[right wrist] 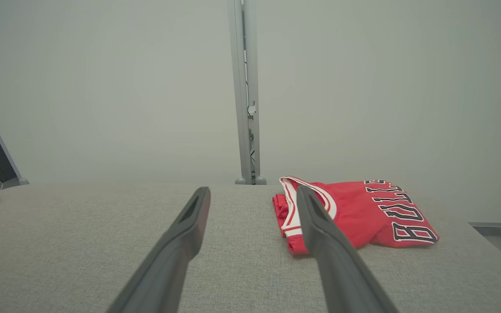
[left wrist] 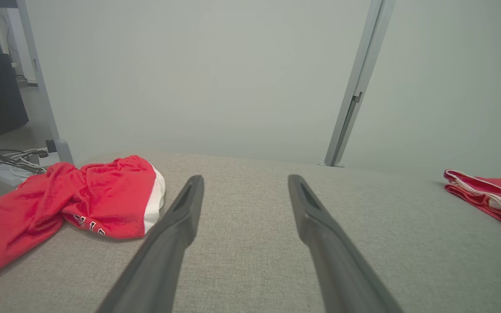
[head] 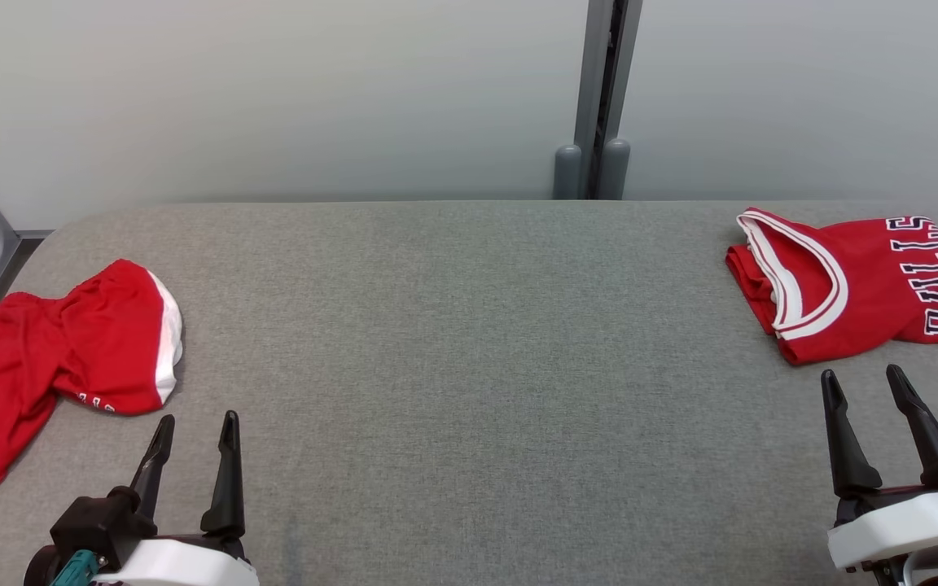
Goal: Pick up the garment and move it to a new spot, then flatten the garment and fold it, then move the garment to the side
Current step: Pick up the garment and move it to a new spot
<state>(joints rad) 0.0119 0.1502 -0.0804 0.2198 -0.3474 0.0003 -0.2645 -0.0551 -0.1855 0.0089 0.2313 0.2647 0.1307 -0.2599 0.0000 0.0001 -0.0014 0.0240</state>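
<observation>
The garment (head: 868, 285), a red jersey with white-striped trim and black "BULLS" lettering, lies folded at the far right of the grey padded table (head: 469, 325). In the right wrist view the garment (right wrist: 363, 213) sits just past and to the right of my open right gripper (right wrist: 252, 188), partly behind its right finger. From the head, the right gripper (head: 861, 372) hovers just in front of the jersey, apart from it and empty. My left gripper (head: 198, 417) stands open and empty at the near left. The left wrist view looks along the left gripper (left wrist: 245, 177), with the garment (left wrist: 489, 195) at the far right.
Crumpled red shorts (head: 70, 342) with white side panels lie at the table's left end, hanging over the edge; the shorts (left wrist: 102, 195) are left of the left fingers. A grey post (head: 595, 98) stands behind the table against pale wall panels. Cables (left wrist: 7, 156) lie on the floor at the left.
</observation>
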